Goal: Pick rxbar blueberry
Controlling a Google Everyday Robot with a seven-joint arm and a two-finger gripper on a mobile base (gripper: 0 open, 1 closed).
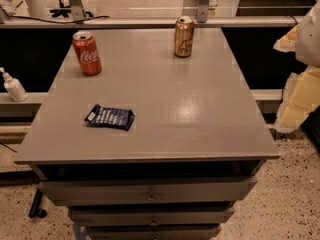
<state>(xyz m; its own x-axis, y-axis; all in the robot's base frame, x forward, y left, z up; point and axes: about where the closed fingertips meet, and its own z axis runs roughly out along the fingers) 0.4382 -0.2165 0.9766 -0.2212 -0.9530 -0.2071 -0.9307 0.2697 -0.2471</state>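
Note:
The rxbar blueberry [110,117] is a flat dark navy wrapper with pale lettering. It lies flat on the grey table top [185,119], at the front left, with its long side almost parallel to the front edge. My gripper [299,84] shows as a pale yellow and white shape at the right edge of the view, beyond the table's right side and well away from the bar. It holds nothing that I can see.
A red Coca-Cola can [87,53] stands upright at the back left. A gold can [184,36] stands upright at the back middle. Drawers [150,196] sit below the front edge. A white pump bottle [14,86] stands on a ledge to the left.

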